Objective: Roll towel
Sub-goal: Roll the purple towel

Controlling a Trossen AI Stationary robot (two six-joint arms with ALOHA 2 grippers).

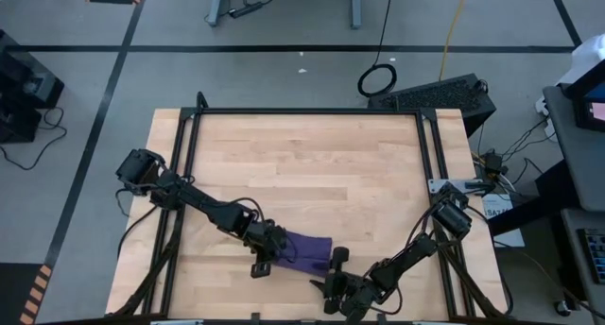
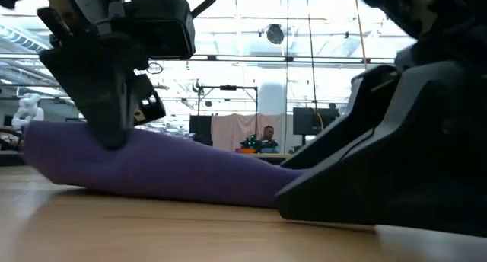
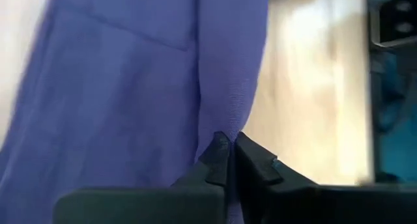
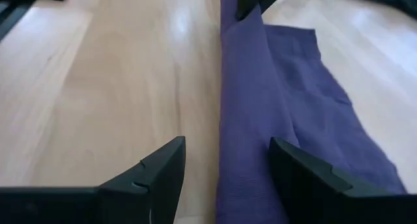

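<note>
Between left fingers, pinched purple towel; right fingers astride.

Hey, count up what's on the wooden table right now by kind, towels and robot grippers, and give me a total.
Purple towel: 1
Robot grippers: 2, the left gripper pinched shut on the towel's fold, the right gripper open around its other end
Total: 3, all near the front edge of the wooden table

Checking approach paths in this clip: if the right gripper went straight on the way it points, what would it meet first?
Likely the towel: its rolled edge lies between the right gripper's open fingers, with the left gripper beyond.
</note>
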